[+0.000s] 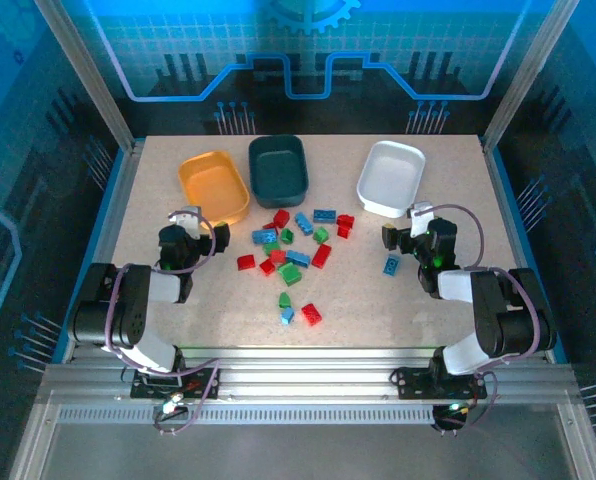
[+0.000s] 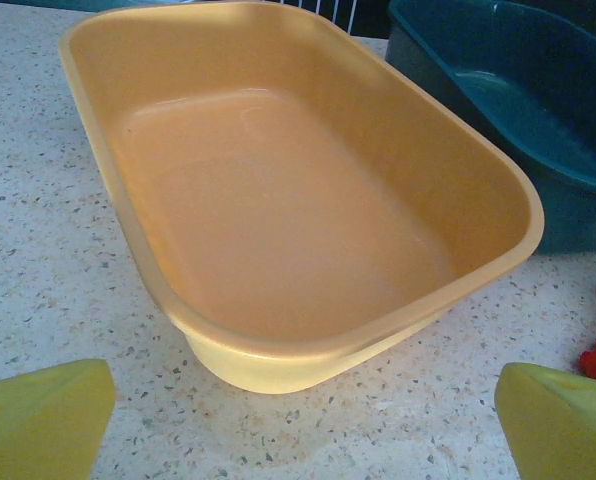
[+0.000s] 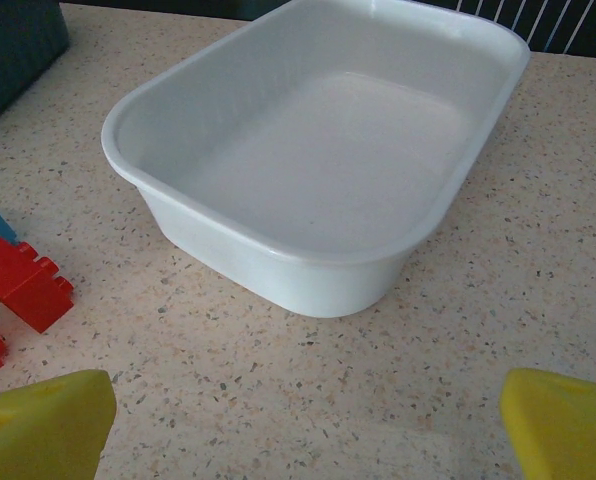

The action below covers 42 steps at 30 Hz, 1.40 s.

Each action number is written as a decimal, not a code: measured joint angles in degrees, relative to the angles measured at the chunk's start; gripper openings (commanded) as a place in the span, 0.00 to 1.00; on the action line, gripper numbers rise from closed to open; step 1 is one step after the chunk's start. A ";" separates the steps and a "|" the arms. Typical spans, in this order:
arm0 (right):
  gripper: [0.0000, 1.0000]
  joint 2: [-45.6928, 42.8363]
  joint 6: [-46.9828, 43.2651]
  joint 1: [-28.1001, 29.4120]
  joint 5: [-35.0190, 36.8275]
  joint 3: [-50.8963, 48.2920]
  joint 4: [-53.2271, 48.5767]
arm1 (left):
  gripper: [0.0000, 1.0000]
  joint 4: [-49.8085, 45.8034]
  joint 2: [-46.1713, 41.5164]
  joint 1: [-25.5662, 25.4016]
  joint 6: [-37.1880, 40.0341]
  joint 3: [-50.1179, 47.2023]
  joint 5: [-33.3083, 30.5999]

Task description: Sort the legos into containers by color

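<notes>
left gripper (image 2: 300, 428): wide open, empty, near orange tub (image 2: 278, 230)
right gripper (image 3: 303, 425): wide open, empty, near white tub (image 3: 318, 170)
risk: crowded bricks (image 1: 321, 255), two colours pinched together

Three up top: orange tub (image 1: 214, 185), teal tub (image 1: 278, 165), white tub (image 1: 391, 175). Roughly eight red bricks (image 1: 321, 255), six blue bricks (image 1: 324, 215), four green bricks (image 1: 290, 273) (they clump).

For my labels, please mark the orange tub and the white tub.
orange tub (image 2: 278, 220): left wrist view, bare inner floor.
white tub (image 3: 328, 170): right wrist view, bare inner floor.
</notes>
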 measured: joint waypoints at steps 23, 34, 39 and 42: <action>0.78 13.53 24.90 -3.21 2.36 63.23 -67.23 | 0.63 -72.48 -0.87 6.67 -32.24 56.76 -9.92; 0.77 32.48 25.92 -5.31 -1.97 73.07 -82.71 | 0.64 -95.91 21.51 6.78 -30.86 69.92 -5.11; 0.60 34.07 26.01 -5.44 -1.81 74.51 -83.45 | 0.55 -96.17 23.21 6.78 -29.55 70.20 -3.52; 0.44 36.52 25.73 -5.49 -1.86 75.60 -83.21 | 0.46 -95.60 26.58 6.78 -28.74 70.93 -2.93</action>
